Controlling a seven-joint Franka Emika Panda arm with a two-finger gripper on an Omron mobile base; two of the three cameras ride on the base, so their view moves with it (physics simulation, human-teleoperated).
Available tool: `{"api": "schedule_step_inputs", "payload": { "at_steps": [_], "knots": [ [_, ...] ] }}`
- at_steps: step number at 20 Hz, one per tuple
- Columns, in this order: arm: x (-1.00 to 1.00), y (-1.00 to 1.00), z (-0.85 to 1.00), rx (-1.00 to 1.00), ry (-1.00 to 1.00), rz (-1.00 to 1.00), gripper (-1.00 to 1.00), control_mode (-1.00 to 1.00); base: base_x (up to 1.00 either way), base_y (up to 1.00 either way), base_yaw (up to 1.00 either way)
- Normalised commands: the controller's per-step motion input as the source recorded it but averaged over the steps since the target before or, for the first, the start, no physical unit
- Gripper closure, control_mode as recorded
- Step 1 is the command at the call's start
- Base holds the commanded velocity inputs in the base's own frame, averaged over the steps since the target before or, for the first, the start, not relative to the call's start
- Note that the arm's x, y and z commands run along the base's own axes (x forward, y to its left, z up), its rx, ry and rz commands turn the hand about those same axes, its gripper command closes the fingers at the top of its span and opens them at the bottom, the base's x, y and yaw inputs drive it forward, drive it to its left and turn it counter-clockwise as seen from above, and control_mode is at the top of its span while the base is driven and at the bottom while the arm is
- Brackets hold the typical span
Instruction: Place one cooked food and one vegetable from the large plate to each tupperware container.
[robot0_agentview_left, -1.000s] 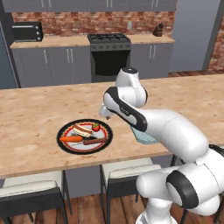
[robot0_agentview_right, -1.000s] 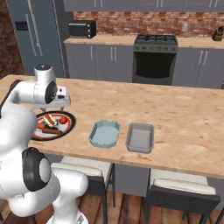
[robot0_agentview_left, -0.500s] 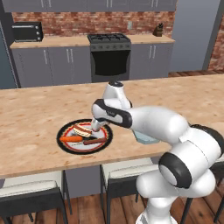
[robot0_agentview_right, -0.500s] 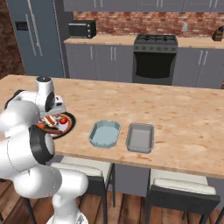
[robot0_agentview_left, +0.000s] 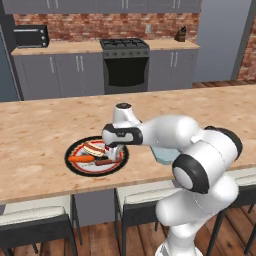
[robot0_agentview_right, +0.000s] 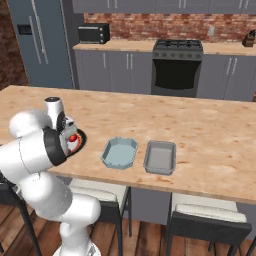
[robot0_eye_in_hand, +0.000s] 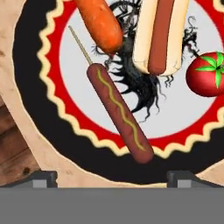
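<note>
End effector was fully open, empty, poised over large plate for pick. Sausage on stick lay just ahead of fingertips. Tupperware container sat well apart on worktop, unfilled.

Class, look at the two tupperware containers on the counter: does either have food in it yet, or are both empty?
Both are empty. In the right base view the blue-grey tupperware container and the grey one show bare floors; the food lies on the large plate.

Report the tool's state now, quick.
Tool: open, holding nothing, hanging over the large plate just short of the sausage on a stick.
</note>
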Motion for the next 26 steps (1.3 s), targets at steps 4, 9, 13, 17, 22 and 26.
{"api": "schedule_step_inputs", "payload": {
  "at_steps": [4, 9, 13, 17, 22, 26],
  "knots": [
    [0.40, 0.05, -0.62, -0.20, 0.18, 0.06, -1.00, -1.00, 0.00, 0.00, 0.00],
    [0.30, 0.06, -0.22, -0.04, 0.09, 0.00, -1.00, -1.00, 0.00, 0.00, 0.00],
    [0.31, 0.13, -0.01, 0.00, 0.00, 0.00, -1.00, -1.00, 0.00, 0.00, 0.00],
    [0.00, 0.00, -0.19, 0.00, 0.00, 0.01, -1.00, -1.00, 0.00, 0.00, 0.00],
    [-0.45, 0.00, -0.26, 0.00, -0.02, 0.00, -1.00, -1.00, 0.00, 0.00, 0.00],
    [-0.17, 0.00, -0.27, 0.00, -0.05, 0.00, -1.00, -1.00, 0.00, 0.00, 0.00]
  ]
}}
